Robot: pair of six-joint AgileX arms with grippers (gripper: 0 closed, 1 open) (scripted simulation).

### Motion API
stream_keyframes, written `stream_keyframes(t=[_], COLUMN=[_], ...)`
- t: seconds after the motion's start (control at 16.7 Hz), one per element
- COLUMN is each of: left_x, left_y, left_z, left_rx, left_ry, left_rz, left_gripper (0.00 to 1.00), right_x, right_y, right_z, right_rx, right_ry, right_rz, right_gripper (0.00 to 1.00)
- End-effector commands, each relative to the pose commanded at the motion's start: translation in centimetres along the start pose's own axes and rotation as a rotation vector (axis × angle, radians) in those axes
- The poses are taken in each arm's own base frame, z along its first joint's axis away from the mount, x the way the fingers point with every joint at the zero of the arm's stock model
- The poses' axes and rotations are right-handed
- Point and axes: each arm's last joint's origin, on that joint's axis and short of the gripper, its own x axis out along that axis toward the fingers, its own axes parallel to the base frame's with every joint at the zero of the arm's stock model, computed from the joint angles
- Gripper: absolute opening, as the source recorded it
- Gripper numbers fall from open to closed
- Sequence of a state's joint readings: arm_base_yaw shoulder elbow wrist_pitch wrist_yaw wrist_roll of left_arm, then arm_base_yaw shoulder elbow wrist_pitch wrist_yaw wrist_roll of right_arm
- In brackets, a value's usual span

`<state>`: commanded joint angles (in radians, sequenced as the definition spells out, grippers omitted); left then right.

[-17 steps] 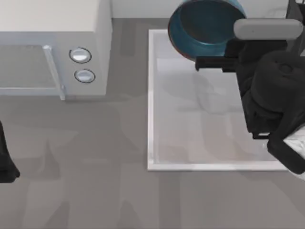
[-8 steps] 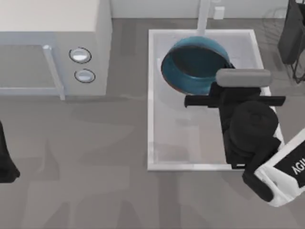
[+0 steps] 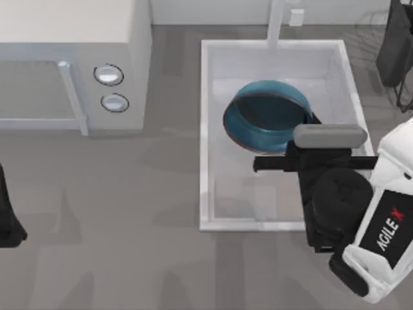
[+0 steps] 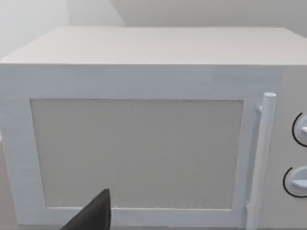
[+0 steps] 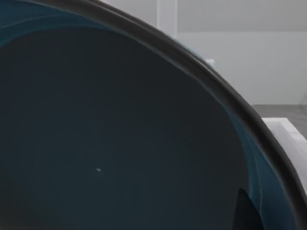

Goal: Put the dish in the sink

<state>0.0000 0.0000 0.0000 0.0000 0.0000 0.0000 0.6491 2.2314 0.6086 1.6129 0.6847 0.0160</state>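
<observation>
Holding the dish by its near-right rim, my right gripper sat over the sink, its fingers closed on the bowl's edge as far as the top view let me judge. The teal-blue bowl was tilted, its dark inside turned up and toward the arm, and it hung inside the basin's walls, in the middle of the far half. I could not tell whether its underside touched the pale bottom. The white faucet post stood at the far rim, just beyond the bowl. In the right wrist view the dish's dark hollow loomed close, one dark fingertip showing against its rim. My left arm was parked at the table's left edge, its wrist camera facing the white microwave, which stood left of the sink.
</observation>
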Motion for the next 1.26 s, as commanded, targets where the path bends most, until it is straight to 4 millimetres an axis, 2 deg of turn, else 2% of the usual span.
stream_keyframes(t=[0.12,0.9,1.26], left_x=[0.00,0.00,0.00], left_y=[0.00,0.00,0.00], left_z=[0.00,0.00,0.00], left_rx=[0.000,0.000,0.000], left_ry=[0.000,0.000,0.000], left_rz=[0.000,0.000,0.000], left_gripper=[1.00,1.00,1.00], right_x=[0.00,0.00,0.00], right_y=[0.00,0.00,0.00], right_z=[0.00,0.00,0.00], right_rx=[0.000,0.000,0.000], right_ry=[0.000,0.000,0.000], right_rz=[0.000,0.000,0.000], right_gripper=[0.00,0.98,1.00])
